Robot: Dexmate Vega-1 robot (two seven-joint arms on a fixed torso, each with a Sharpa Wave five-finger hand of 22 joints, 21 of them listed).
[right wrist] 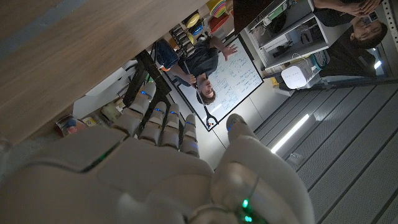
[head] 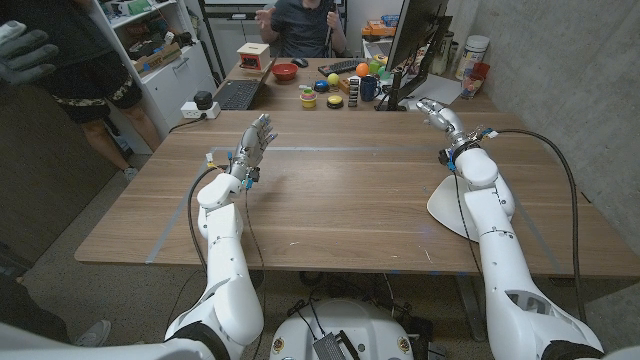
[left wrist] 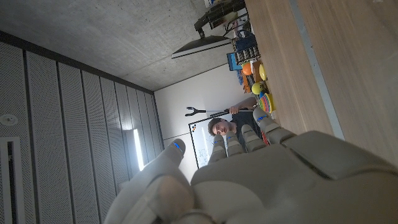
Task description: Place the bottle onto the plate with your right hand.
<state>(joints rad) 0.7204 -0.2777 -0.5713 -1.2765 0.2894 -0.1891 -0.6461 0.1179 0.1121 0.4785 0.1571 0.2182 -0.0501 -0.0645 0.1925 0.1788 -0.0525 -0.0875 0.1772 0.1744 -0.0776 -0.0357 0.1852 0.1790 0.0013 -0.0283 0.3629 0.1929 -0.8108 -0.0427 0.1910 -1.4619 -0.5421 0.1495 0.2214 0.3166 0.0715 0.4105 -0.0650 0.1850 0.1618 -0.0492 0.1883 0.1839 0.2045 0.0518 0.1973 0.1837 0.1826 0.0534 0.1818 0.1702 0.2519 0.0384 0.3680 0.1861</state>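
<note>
Task looked unstarted: white plate (head: 447,205) sat bare beside the right forearm, no bottle identifiable. Right hand (head: 434,110) and left hand (head: 254,140) were raised, fingers extended, holding nothing.

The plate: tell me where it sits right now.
In the head view the white plate lies at the table's right edge, partly under the right arm's forearm, nearer than the right hand.

White plate (head: 446,207), brown wooden table (head: 340,200), red bowl (head: 285,72)
</note>
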